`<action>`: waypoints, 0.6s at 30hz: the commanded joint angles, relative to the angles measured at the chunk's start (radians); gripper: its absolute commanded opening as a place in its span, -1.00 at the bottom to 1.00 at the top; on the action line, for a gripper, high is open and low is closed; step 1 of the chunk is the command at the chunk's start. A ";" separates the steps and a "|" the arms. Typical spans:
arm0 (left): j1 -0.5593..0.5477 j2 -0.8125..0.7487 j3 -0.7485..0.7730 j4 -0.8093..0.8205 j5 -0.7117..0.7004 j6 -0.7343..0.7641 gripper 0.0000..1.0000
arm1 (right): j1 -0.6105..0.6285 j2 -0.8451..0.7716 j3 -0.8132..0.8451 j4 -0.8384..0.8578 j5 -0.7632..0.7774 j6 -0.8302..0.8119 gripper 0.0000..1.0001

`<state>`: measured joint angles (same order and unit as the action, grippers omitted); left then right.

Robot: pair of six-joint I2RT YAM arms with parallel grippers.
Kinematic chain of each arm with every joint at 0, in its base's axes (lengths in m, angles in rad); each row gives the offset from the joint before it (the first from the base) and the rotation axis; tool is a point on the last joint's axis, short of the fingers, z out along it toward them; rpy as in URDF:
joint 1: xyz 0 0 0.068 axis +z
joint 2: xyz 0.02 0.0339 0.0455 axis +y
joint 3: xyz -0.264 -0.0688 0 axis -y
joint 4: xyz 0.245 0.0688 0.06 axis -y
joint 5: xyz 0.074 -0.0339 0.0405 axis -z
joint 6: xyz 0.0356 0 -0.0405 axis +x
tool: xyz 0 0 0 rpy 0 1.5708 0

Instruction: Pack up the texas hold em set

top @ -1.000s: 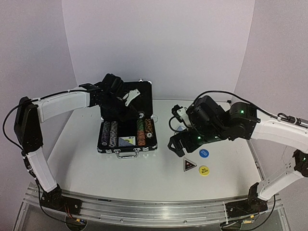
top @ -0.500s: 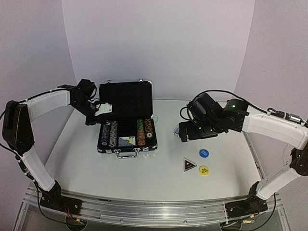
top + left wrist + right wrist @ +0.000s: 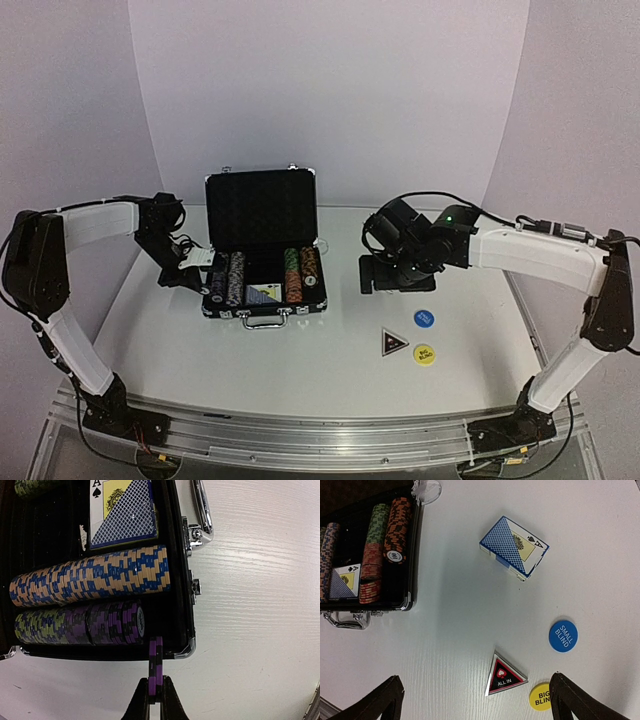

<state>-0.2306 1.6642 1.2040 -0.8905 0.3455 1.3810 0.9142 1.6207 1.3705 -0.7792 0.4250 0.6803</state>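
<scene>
The black silver-trimmed case lies open left of centre, lid upright, with rows of striped chips and a blue card deck inside. My left gripper is shut on two purple chips, held on edge just outside the case's left front corner. My right gripper hangs open above the table, right of the case. Below it lie a second blue deck, the black triangular marker, the blue button and the yellow button.
A small clear round piece lies by the case's far right corner. The case handle points toward the arms' bases. White walls close in the table at the back and both sides.
My left gripper has drawn back from over the open case to its left side, lower down. My right arm has come down and swung back from the marker toward the far side of the table.
</scene>
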 commanded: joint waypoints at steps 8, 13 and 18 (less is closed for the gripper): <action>-0.025 -0.008 -0.036 0.060 0.059 -0.014 -1.00 | -0.003 -0.026 0.004 -0.008 -0.009 0.060 0.97; -0.047 0.019 -0.063 0.122 0.019 -0.044 -1.00 | -0.003 -0.038 -0.007 -0.009 -0.013 0.069 0.97; -0.051 0.041 -0.068 0.136 -0.004 -0.054 -1.00 | -0.003 -0.047 -0.018 -0.011 -0.012 0.072 0.97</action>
<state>-0.2795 1.6883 1.1481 -0.7947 0.3586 1.3491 0.9142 1.6132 1.3591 -0.7797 0.4168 0.7346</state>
